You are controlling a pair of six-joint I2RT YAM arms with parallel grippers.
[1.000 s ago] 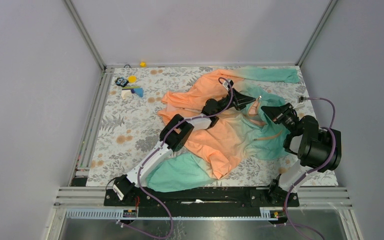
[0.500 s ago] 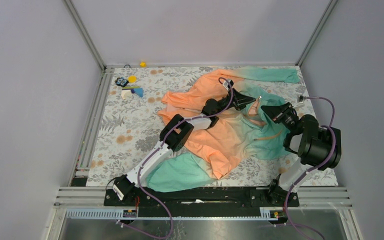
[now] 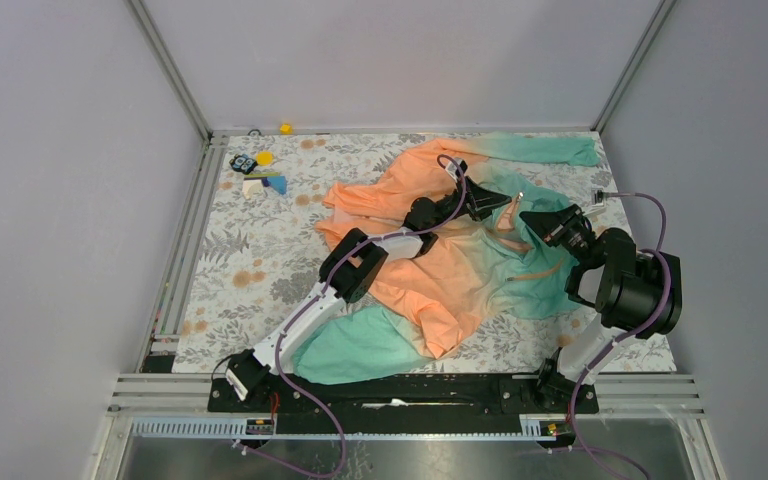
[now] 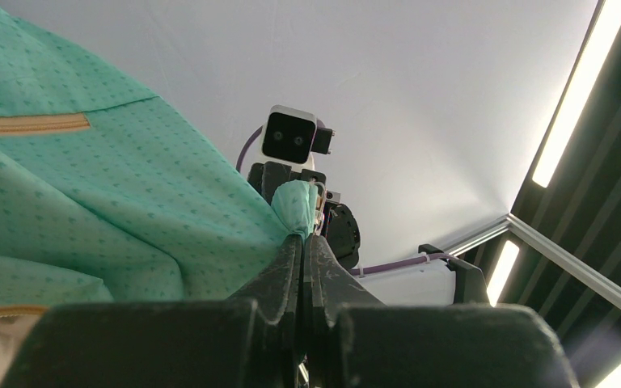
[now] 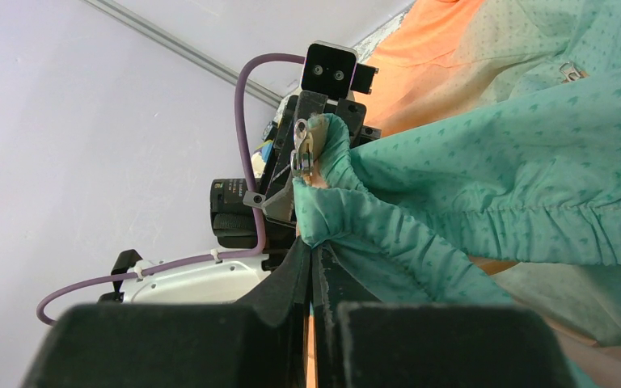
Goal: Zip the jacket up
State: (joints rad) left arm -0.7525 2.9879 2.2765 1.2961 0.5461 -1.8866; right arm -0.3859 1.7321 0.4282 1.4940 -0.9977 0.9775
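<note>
Thin dotted jacket (image 3: 460, 275); crumpled, orange-to-teal.

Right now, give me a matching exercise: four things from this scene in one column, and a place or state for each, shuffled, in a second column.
1 left gripper
2 far sleeve
3 small colourful pieces
4 small yellow object

a far left corner of the table
b on the frame beyond the table
c teal-ended, along the far edge
d shut on the jacket

Pairs: 1-d, 2-c, 3-a, 4-b
</note>
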